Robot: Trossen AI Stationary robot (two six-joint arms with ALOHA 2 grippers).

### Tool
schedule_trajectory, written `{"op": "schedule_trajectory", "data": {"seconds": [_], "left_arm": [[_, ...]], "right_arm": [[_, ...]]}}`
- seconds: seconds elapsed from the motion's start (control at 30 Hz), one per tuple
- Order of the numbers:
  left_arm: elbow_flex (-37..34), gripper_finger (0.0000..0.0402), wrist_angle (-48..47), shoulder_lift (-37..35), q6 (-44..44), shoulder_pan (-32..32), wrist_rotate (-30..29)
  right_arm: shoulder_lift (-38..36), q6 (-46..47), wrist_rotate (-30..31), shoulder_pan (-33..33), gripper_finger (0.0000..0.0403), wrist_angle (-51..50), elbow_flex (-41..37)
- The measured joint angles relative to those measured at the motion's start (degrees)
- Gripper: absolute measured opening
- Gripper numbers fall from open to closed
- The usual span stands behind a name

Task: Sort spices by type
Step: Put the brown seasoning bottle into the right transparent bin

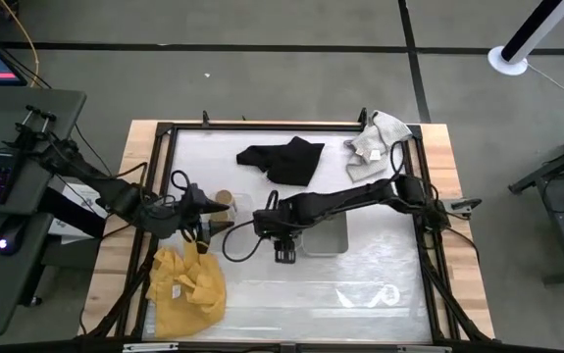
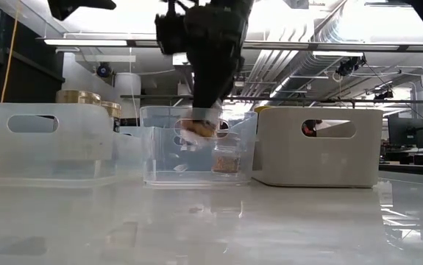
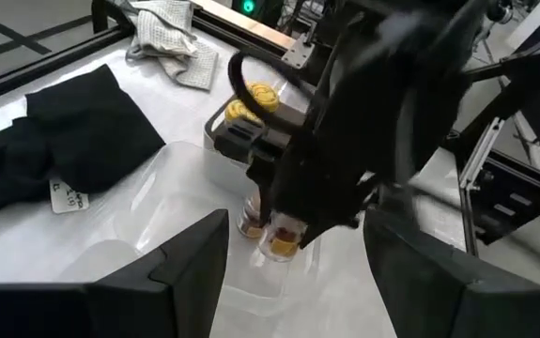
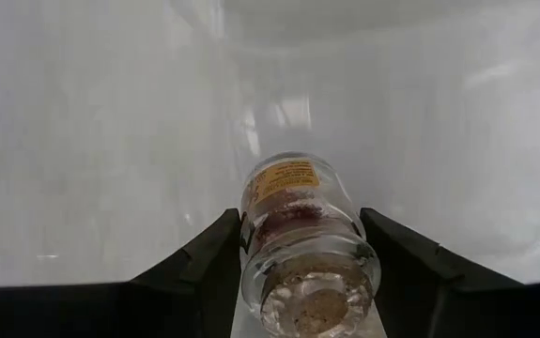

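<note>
My right gripper (image 1: 283, 253) reaches down into the middle clear tray (image 2: 160, 173) and is shut on a tiny brownish jar (image 4: 300, 225) with a cork top, also seen in the low view (image 2: 196, 129). A second tiny brownish jar (image 2: 226, 159) stands on that tray's floor beside it. Two tan-topped jars (image 2: 79, 96) stand in the left clear tray (image 2: 20, 158). Two yellow-topped jars (image 3: 251, 99) sit in the grey tray (image 2: 318, 162). My left gripper (image 3: 296, 225) is open and hovers by the left clear tray (image 1: 218, 218), touching nothing. My right gripper pinches the tiny brownish jar by the sides of its glass body just below the cork (image 4: 251, 246), one finger on each side. The fingers come from above, pointing down into the tray. The jar's cork end (image 4: 312, 305) faces the wrist. The jar hangs tilted, clear of the tray floor (image 2: 196, 129).
A black cloth (image 1: 282, 160) and a grey cloth (image 1: 375, 142) lie toward the table's far edge. A yellow cloth (image 1: 188, 284) lies at the near left. A raised frame rail (image 1: 429, 245) borders the work surface. The three trays stand in a row mid-table.
</note>
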Motion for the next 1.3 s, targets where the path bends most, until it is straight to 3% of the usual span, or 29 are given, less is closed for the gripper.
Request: {"op": "schedule_trajectory", "data": {"seconds": [0.67,1.13,1.3], "left_arm": [[0.00,0.0229,-0.20,0.05,-0.12,-0.16,-0.25],[0.02,0.0229,-1.68,0.05,-0.12,-0.16,-0.24],[0.07,0.0229,-1.86,0.05,-0.13,-0.14,-0.26]], "right_arm": [[2.62,17.37,-3.65,-0.14,0.0217,-2.38,0.02],[1.81,14.06,-3.60,-1.11,0.0220,-2.77,0.82],[0.72,15.23,-0.40,-3.00,0.0220,-3.05,3.09]]}}
